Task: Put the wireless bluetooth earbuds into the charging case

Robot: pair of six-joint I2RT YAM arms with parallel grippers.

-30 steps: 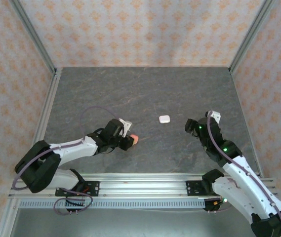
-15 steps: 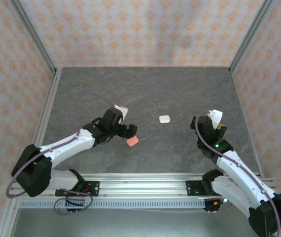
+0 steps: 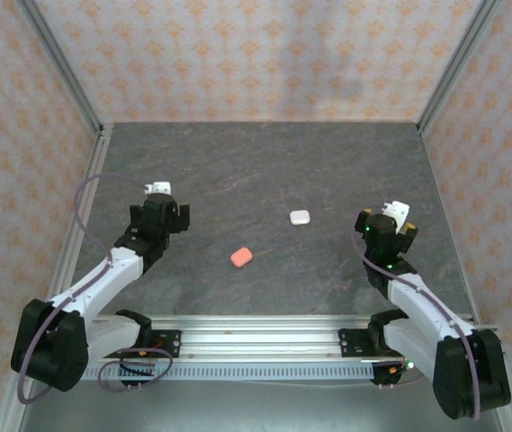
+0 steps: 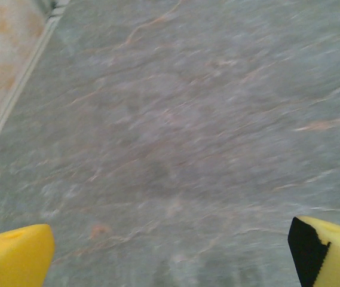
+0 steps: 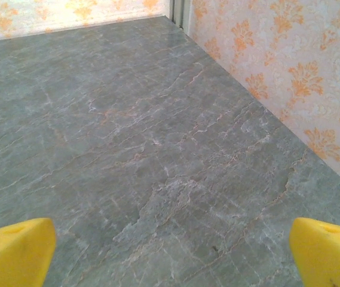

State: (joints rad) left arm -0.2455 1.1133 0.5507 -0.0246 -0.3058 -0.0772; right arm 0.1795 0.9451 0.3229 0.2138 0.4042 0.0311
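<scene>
Left fingers (image 4: 11, 257) and right fingers (image 5: 325, 251) both gape empty; the pink case (image 3: 242, 256) lies nearer the left, the white case (image 3: 300, 217) nearer the right.

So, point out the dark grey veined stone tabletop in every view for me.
Top external: the dark grey veined stone tabletop lies mid-frame, bordered on three sides by orange-patterned pale wallpaper.
Left wrist: the tabletop runs right and down from the wallpaper at upper left.
Right wrist: the tabletop covers left and centre, meeting the wallpaper at right.
Shared landmark: that wallpaper.
</scene>
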